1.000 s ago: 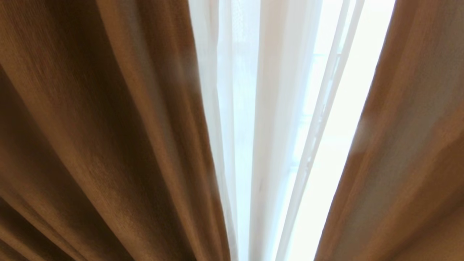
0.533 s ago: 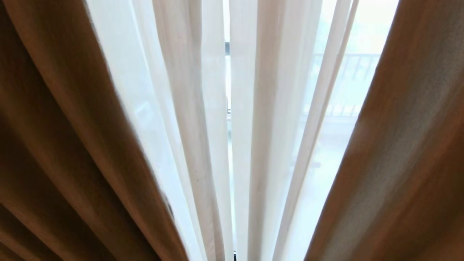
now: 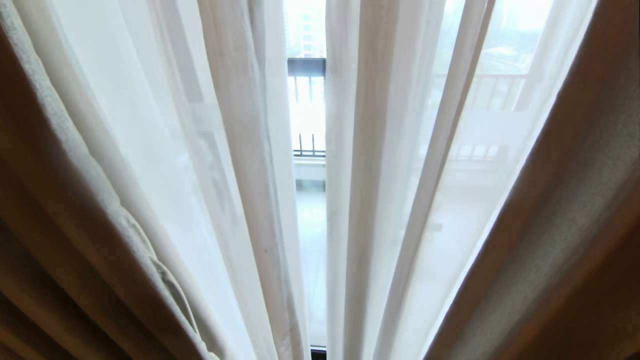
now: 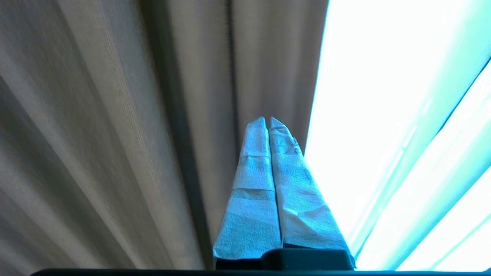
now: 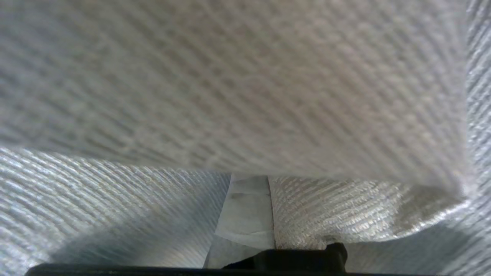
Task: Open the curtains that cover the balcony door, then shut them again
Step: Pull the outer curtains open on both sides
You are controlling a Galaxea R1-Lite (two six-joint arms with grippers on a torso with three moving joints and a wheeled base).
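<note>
The curtains fill the head view. A thick beige drape [image 3: 60,215] hangs at the left and another [image 3: 575,210] at the right. Between them hangs the sheer white layer [image 3: 235,150], parted by a narrow slit. Through the slit shows the balcony door glass [image 3: 310,240] and its black bottom frame [image 3: 318,353]. Neither arm is in the head view. My left gripper [image 4: 267,119] is shut and empty, close to a drape fold [image 4: 115,115]. My right gripper [image 5: 269,179] is shut and buried in woven drape cloth [image 5: 245,84]. One taped finger [image 5: 247,207] shows; cloth lies over the other.
A black balcony railing [image 3: 306,67] and the pale balcony floor [image 3: 311,290] show through the slit. The same railing shows faintly behind the sheer [image 3: 480,85] on the right. Drape folds crowd both sides of the head view.
The left thick drape has swept far to the left, baring much more of the sheer layer. The right drape has edged right. A slit in the sheer now shows the railing.
</note>
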